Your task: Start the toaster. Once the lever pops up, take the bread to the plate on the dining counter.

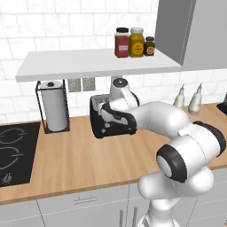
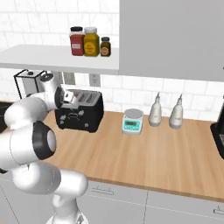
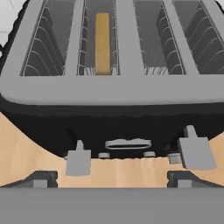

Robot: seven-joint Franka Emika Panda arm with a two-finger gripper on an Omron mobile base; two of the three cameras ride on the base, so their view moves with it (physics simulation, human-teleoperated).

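Observation:
The glossy black toaster [image 1: 95, 120] [image 2: 84, 113] [image 3: 113, 113] stands on the wood wall counter under the shelf. Seen from above in the hand view, a tan bread [image 3: 103, 42] slice sits deep in its second slot from the left. Two grey levers stick out of the toaster's front, the left lever [image 3: 78, 160] lower than the right lever [image 3: 195, 151]. My gripper [image 3: 113, 179] [image 1: 111, 116] [image 2: 66, 97] hovers just in front of and above the toaster's front face. It is open, with nothing between its fingertips [image 3: 42, 178]. The plate and the dining counter are out of view.
A paper towel roll [image 1: 54, 107] and a black cooktop [image 1: 13, 150] lie left of the toaster. To its right stand a kitchen scale [image 2: 132, 121], two bottles [image 2: 155, 111] and a black coffee machine [image 2: 219, 135]. A shelf [image 1: 88, 64] with spice jars hangs overhead.

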